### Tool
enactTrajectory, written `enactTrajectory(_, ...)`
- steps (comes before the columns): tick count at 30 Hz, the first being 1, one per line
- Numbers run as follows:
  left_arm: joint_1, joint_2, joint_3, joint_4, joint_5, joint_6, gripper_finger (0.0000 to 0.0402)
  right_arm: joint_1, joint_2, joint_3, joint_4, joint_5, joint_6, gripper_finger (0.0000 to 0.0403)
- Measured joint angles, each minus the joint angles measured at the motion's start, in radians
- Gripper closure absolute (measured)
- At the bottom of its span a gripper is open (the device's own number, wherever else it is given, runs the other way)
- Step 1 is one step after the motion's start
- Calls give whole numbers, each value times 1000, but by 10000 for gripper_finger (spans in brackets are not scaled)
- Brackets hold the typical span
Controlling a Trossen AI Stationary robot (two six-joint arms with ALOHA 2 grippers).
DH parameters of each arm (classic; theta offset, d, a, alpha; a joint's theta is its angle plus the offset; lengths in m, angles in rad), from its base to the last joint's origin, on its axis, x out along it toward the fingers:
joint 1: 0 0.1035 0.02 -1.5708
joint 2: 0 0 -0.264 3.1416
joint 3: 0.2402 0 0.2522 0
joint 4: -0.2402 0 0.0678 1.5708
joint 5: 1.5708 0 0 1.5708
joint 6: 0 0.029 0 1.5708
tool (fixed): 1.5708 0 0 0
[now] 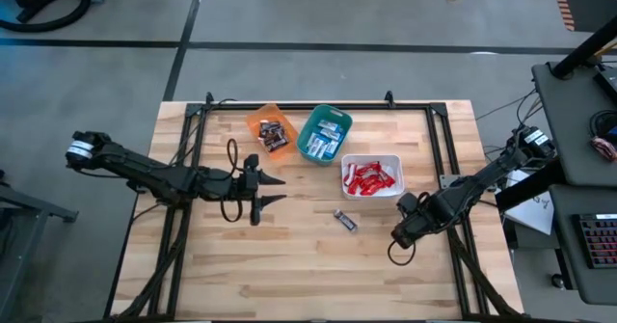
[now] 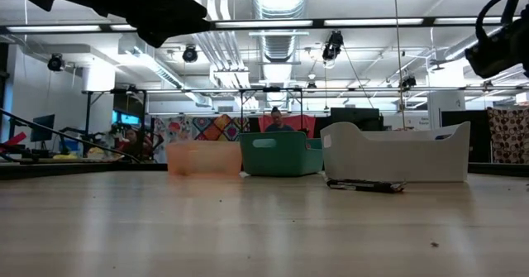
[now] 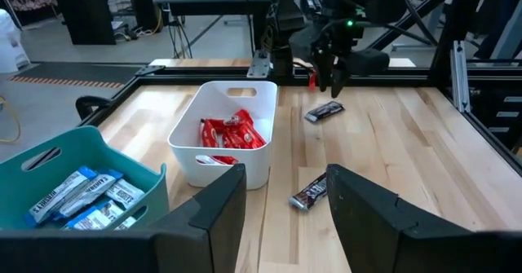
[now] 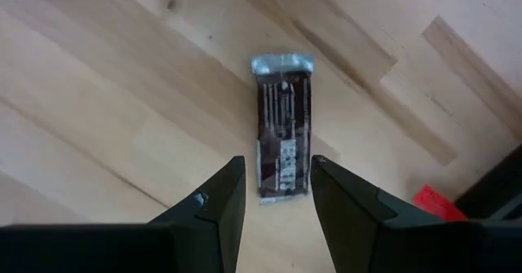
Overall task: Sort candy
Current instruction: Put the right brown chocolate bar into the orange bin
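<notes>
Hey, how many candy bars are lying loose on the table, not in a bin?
3. One dark bar lies near the white bin; a second dark bar lies under the right hand. A red one by the right frame is hidden under the right arm in the high view.

Three bins stand in a row across the upper middle of the high view, orange (image 1: pixel 269 130), teal (image 1: pixel 324 134) and white (image 1: pixel 372 175), just beside one another. The table's (image 1: pixel 308 265) whole lower half lies open. In the centre, between the left gripper (image 1: pixel 274 190) and the right gripper (image 1: pixel 399 234), only one dark candy (image 1: pixel 345 220) lies flat.
</notes>
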Motion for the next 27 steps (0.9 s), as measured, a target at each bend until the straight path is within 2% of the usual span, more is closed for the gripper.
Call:
enactTrajectory(8, 0, 0, 0, -1, -45, 1, 247, 0, 0, -16, 1, -27, -42, 272)
enactTrajectory(14, 0, 0, 0, -3, -51, 1, 247, 0, 0, -27, 15, -35, -44, 324)
enactTrajectory(17, 0, 0, 0, -4, -51, 1, 247, 0, 0, -30, 63, -37, -32, 331)
enactTrajectory(20, 0, 0, 0, -6, -51, 1, 247, 0, 0, -31, 90, -44, -8, 306)
enactTrajectory(27, 0, 0, 0, -11, -51, 1, 247, 0, 29, -51, 84, -38, 34, 201)
